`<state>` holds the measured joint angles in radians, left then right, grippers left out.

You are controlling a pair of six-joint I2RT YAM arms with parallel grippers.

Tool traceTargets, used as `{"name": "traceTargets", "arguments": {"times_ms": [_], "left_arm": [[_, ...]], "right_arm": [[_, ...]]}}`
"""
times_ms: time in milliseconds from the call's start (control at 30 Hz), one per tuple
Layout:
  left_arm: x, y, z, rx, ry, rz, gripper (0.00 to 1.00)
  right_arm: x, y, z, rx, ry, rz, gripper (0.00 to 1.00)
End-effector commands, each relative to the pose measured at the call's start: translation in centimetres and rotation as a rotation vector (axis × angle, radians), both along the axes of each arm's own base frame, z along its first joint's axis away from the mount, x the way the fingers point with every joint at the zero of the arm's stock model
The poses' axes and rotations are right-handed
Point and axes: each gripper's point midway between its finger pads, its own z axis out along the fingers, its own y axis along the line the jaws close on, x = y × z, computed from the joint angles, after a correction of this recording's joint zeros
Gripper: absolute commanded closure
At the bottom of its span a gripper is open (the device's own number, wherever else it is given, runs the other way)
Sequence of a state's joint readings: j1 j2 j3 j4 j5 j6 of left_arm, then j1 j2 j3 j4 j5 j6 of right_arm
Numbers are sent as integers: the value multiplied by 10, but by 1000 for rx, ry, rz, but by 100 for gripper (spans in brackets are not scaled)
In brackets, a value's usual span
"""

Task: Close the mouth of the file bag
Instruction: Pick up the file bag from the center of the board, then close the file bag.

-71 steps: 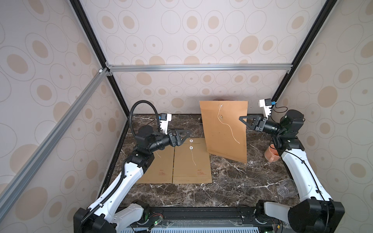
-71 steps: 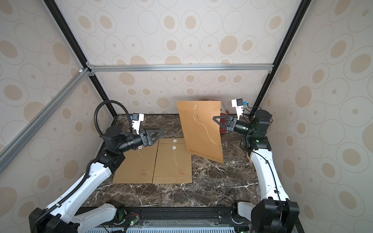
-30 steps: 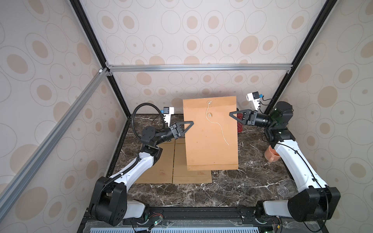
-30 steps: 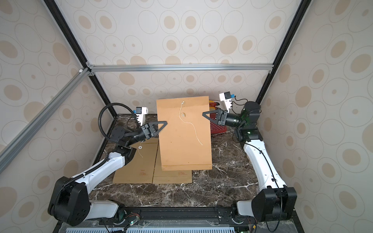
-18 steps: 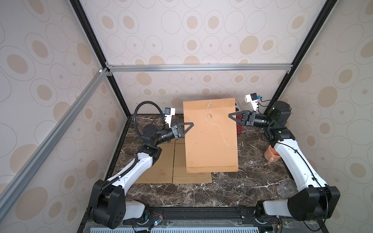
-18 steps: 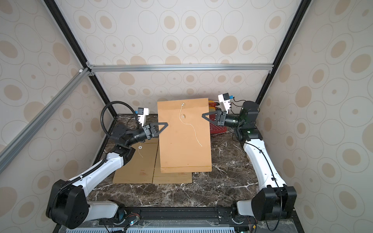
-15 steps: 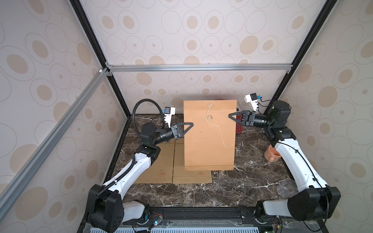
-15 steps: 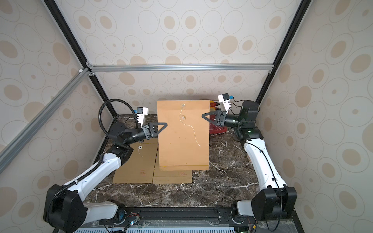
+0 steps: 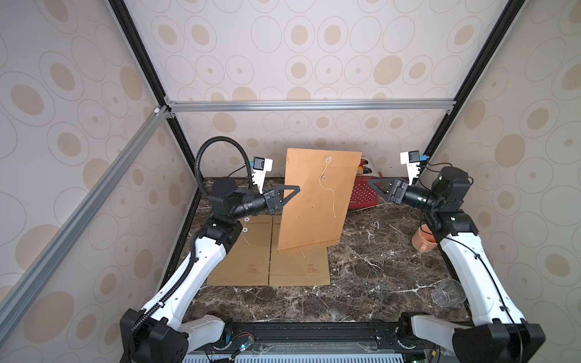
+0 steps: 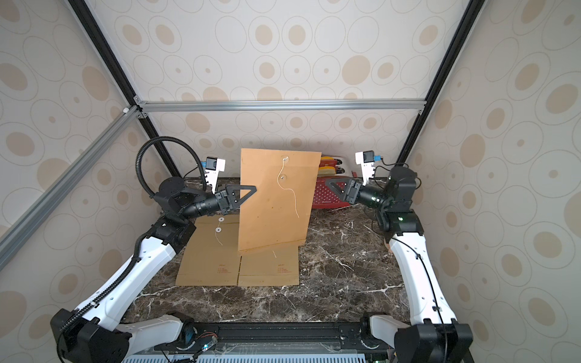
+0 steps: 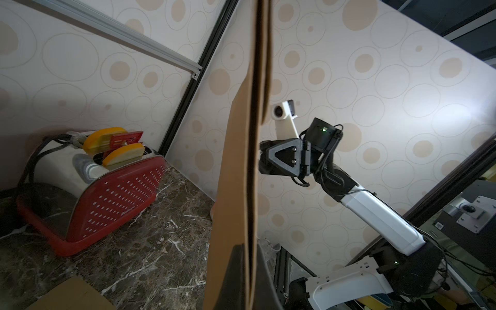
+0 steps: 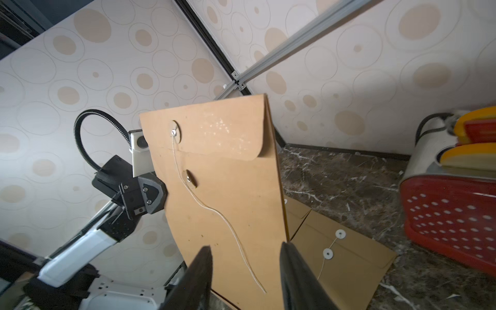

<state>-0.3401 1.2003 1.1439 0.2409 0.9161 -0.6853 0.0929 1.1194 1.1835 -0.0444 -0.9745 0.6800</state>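
The file bag (image 9: 317, 201) hangs upright above the table (image 9: 377, 267), just beside the red toaster (image 9: 364, 196) and partly covering it in both top views. My left gripper (image 9: 297, 189) is clamped tight on the bag's edge farthest from the toaster. The change is on the toaster side. My right gripper (image 9: 370, 183) has just let go; its jaws stand parted and empty, the tip just clear of the bag's edge. With only one hold left, the bag has swung askew and its bottom edge slants. The flap (image 12: 214, 134) is folded down, but the string (image 12: 214, 212) dangles loose from the upper button (image 12: 175, 131), unwound from the lower button (image 12: 190, 178). I judge the right gripper is now free to take that string, and the mouth isn't fastened yet.
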Motion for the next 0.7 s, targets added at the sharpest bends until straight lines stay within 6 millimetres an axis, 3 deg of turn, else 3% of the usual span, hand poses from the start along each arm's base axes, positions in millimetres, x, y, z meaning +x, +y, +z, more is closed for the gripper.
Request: {"name": "traceTargets", "arguments": {"times_ms": [0, 133, 333, 433, 667], "left_arm": [[6, 5, 15, 74, -149, 68, 100], [2, 7, 10, 94, -262, 81, 100], [-28, 6, -6, 187, -397, 18, 100], [-37, 11, -14, 254, -457, 53, 100], [-45, 4, -18, 243, -457, 10, 100]], "right_arm": [[-9, -13, 4, -86, -249, -128, 62], [-33, -6, 0, -175, -473, -148, 59], [-62, 41, -25, -355, -746, -47, 52], [-67, 64, -36, -383, -820, 1, 52], [-54, 105, -58, -527, -909, 54, 52]]}}
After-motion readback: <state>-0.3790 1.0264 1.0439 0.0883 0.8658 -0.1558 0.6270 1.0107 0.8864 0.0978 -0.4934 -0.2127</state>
